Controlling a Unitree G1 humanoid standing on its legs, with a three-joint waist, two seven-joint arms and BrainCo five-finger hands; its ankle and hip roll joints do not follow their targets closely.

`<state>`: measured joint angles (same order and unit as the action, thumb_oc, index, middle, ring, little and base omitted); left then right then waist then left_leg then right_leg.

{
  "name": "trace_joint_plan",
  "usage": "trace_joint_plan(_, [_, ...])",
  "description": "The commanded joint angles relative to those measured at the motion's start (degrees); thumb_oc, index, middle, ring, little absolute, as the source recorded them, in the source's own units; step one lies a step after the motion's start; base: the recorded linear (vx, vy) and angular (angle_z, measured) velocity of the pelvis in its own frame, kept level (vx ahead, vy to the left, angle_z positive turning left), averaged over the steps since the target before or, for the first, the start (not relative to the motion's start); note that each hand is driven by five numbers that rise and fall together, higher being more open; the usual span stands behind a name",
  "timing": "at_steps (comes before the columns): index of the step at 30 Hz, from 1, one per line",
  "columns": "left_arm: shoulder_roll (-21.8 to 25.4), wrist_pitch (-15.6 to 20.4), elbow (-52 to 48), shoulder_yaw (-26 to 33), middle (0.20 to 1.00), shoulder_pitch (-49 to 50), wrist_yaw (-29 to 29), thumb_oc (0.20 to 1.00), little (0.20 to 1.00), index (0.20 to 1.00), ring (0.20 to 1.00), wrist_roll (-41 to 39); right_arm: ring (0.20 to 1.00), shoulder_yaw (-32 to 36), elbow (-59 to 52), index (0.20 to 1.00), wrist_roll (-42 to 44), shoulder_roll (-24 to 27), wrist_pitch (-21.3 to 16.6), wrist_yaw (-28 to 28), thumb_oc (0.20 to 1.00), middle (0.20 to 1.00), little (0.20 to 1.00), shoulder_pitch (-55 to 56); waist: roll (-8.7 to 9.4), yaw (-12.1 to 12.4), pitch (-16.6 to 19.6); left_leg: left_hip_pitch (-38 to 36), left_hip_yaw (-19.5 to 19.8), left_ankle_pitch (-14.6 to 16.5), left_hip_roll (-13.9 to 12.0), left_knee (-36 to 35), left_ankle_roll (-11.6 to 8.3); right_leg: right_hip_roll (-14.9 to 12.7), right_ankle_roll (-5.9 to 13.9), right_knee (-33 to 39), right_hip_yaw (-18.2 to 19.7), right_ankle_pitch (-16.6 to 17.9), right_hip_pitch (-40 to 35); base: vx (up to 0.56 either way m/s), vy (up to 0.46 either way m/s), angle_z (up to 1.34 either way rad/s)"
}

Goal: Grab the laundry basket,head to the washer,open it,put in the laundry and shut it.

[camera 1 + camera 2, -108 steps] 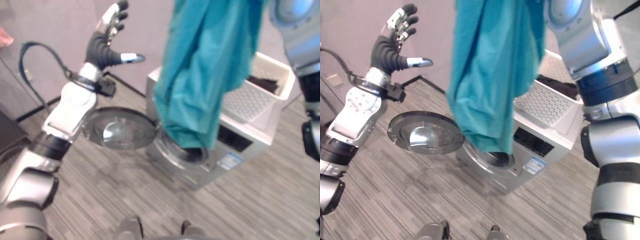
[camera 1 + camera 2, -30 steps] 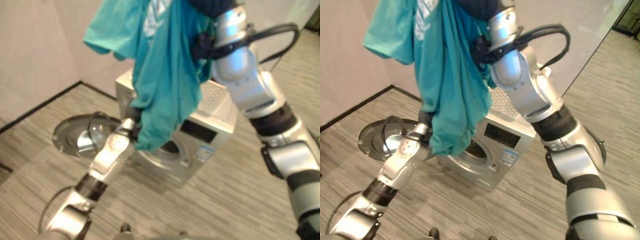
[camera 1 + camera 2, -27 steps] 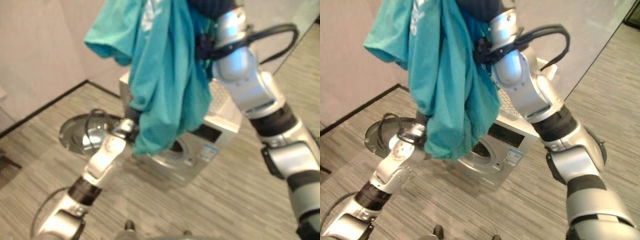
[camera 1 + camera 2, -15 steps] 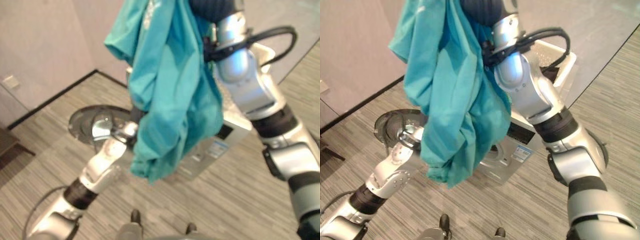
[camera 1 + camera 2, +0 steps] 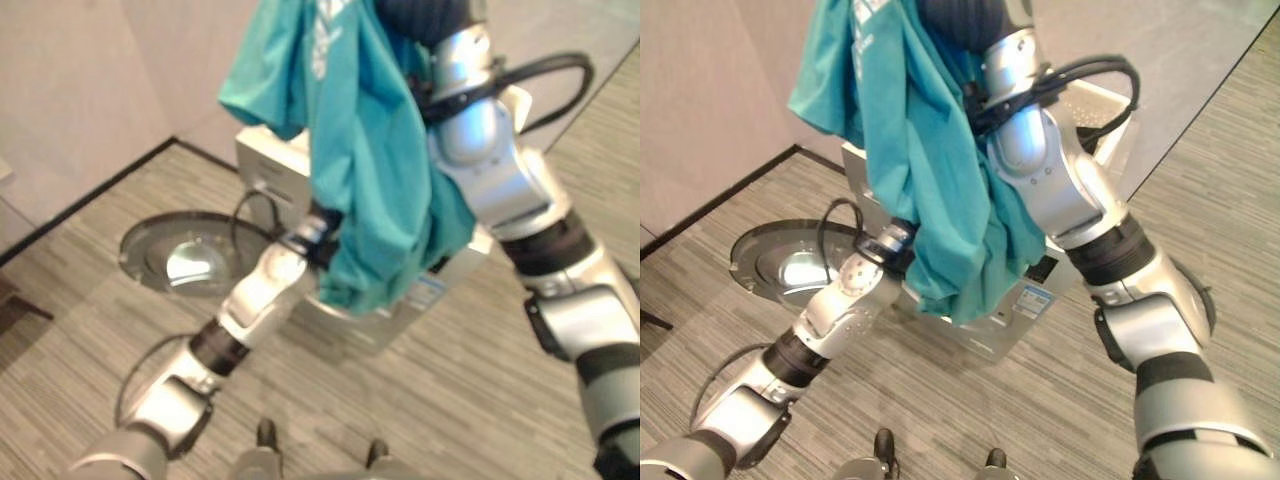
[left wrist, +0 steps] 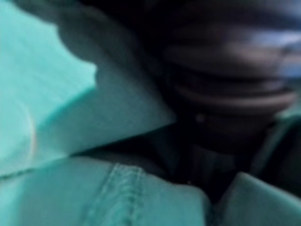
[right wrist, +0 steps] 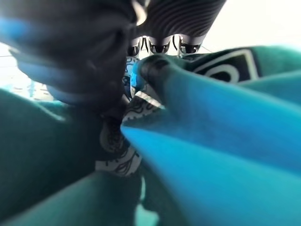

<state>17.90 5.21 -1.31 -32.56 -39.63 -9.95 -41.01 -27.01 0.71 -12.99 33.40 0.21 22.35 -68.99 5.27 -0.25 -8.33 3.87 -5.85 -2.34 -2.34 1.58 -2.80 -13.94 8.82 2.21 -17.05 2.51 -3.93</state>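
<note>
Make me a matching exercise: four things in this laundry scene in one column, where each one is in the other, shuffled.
1. teal garment
2. washer door
3. laundry basket
4. left hand

A. swung open beside the washer
B. on top of the washer
C. hanging from the raised right hand
D. against the garment's lower folds

Pairs: 1-C, 2-A, 3-B, 4-D
</note>
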Motion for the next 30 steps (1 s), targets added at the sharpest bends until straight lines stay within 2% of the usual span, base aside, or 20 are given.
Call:
trace_joint_plan(1, [-2.61, 5.4, 1.94, 0.75, 1.0, -6.83, -0.61, 1.0, 1.0, 1.0, 1.0, 2.21, 0.2, 1.9, -0.66, 0.2, 1.57, -1.13, -1.72, 1.18, 0.2, 0.2, 0.2, -3.81, 0.23, 0.73, 4.02, -1.52, 3.15, 8.15, -0.19, 0.13, 3.31, -0.38, -0.02, -5.51, 2.85, -3.38, 3.72, 0.0, 0.0, 0.0])
trace_joint_plan(2, [-2.58, 5.58, 2.04, 0.95, 1.0, -6.98, -0.66, 1.0, 1.0, 1.0, 1.0, 2.38, 0.2, 2.05, -0.64, 0.2, 1.73, -0.94, -1.78, 1.13, 0.2, 0.2, 0.2, -3.7, 0.24, 0.62, 4.27, -1.71, 3.09, 8.25, -0.19, 0.11, 3.33, -0.32, -0.02, -5.51, 2.94, -3.45, 3.62, 0.0, 0.0, 0.0])
trace_joint_plan(3, [-2.55, 5.6, 2.14, 1.02, 0.58, -7.03, -0.59, 0.58, 0.58, 0.58, 0.58, 2.55, 0.2, 2.1, -0.7, 0.2, 1.83, -0.84, -1.85, 1.09, 0.2, 0.2, 0.2, -3.55, 0.23, 0.62, 4.3, -1.87, 3.06, 8.27, -0.19, 0.02, 3.34, -0.28, -0.02, -5.5, 3.0, -3.46, 3.56, 0.0, 0.0, 0.0])
trace_joint_plan(4, [-2.53, 5.51, 2.36, 1.03, 0.561, -7.11, -0.54, 0.561, 0.561, 0.561, 0.561, 2.73, 0.2, 2.26, -0.79, 0.2, 1.93, -0.74, -1.9, 1.14, 0.2, 0.2, 0.2, -3.49, 0.22, 0.57, 4.38, -1.96, 3.0, 8.29, -0.2, -0.03, 3.35, -0.25, -0.02, -5.48, 3.03, -3.48, 3.5, 0.0, 0.0, 0.0])
trace_joint_plan(5, [-2.61, 5.55, 2.58, 1.12, 0.476, -7.11, -0.58, 0.476, 0.476, 0.476, 0.476, 2.89, 0.2, 2.39, -0.94, 0.2, 2.02, -0.73, -1.88, 1.04, 0.2, 0.2, 0.2, -3.38, 0.24, 0.53, 4.45, -2.11, 3.01, 8.33, -0.21, -0.05, 3.37, -0.21, -0.05, -5.46, 3.09, -3.53, 3.4, 0.01, 0.008, -0.03])
trace_joint_plan(6, [-2.65, 5.52, 2.82, 1.18, 0.2, -7.14, -0.65, 0.2, 0.2, 0.2, 0.2, 3.12, 0.2, 2.53, -1.07, 0.2, 2.0, -0.63, -1.88, 1.01, 0.2, 0.2, 0.2, -3.19, 0.25, 0.52, 4.54, -2.28, 2.96, 8.38, -0.2, -0.1, 3.36, -0.17, -0.05, -5.39, 3.07, -3.56, 3.29, 0.01, 0.006, -0.03])
trace_joint_plan(18, [-1.61, 6.43, 4.22, 3.34, 0.2, -5.91, -1.52, 0.2, 0.2, 0.2, 0.2, 7.96, 0.2, 4.45, -2.5, 0.2, 2.71, 0.26, -3.16, 0.5, 0.2, 0.2, 0.2, 0.66, 0.68, 0.41, 5.42, -3.34, 2.65, 8.25, -0.58, -0.9, 3.1, 0.49, -0.17, -4.63, 3.29, -3.77, 2.54, 0.0, -0.004, -0.04])
trace_joint_plan(26, [1.38, 7.41, 4.84, 7.88, 0.2, -3.49, -3.44, 0.2, 0.2, 0.2, 0.2, 11.85, 0.2, 8.27, -7.08, 0.2, 7.06, 0.74, -5.96, -1.12, 0.2, 0.2, 0.2, 8.71, 0.66, 0.14, 6.31, -4.22, 2.31, 8.2, -0.87, -1.41, 2.89, 0.83, -0.39, -4.75, 3.68, -4.13, 2.17, 0.0, -0.001, 0.0])
trace_joint_plan(27, [2.69, 7.62, 4.94, 9.33, 0.2, -3.19, -4.08, 0.2, 0.2, 0.2, 0.2, 12.81, 0.485, 9.52, -8.29, 0.485, 8.61, 0.15, -6.74, -1.72, 0.485, 0.485, 0.485, 11.48, 0.49, 0.09, 6.55, -4.42, 2.24, 8.24, -0.98, -1.36, 2.87, 0.88, -0.45, -4.75, 3.89, -4.2, 2.06, 0.0, 0.0, 0.0])
trace_joint_plan(28, [2.74, 7.61, 4.87, 9.26, 0.2, -3.04, -4.1, 0.2, 0.2, 0.2, 0.2, 12.85, 0.878, 9.72, -8.58, 0.878, 8.64, 0.1, -6.67, -1.85, 0.878, 0.878, 0.878, 11.82, 0.57, 0.1, 6.65, -4.46, 2.23, 8.25, -1.0, -1.38, 2.86, 0.9, -0.46, -4.74, 3.89, -4.21, 2.02, 0.0, 0.0, 0.0])
trace_joint_plan(29, [3.41, 7.66, 5.27, 10.09, 0.2, -3.23, -4.54, 0.2, 0.2, 0.2, 0.2, 13.66, 1.0, 10.19, -9.11, 1.0, 9.2, -0.31, -7.04, -2.06, 1.0, 1.0, 1.0, 13.15, 0.4, 0.05, 6.69, -4.54, 2.2, 8.26, -1.01, -1.37, 2.84, 0.91, -0.44, -4.69, 3.98, -4.21, 2.0, 0.0, 0.0, 0.0])
trace_joint_plan(30, [4.76, 7.73, 6.35, 11.48, 0.2, -3.64, -5.27, 0.2, 0.2, 0.2, 0.2, 15.16, 1.0, 11.18, -10.28, 1.0, 9.87, -0.88, -7.3, -2.84, 1.0, 1.0, 1.0, 15.82, 0.19, -0.12, 6.91, -4.74, 2.02, 8.24, -1.09, -1.43, 2.78, 0.96, -0.45, -4.64, 4.11, -4.23, 1.93, -0.01, 0.004, -0.03])
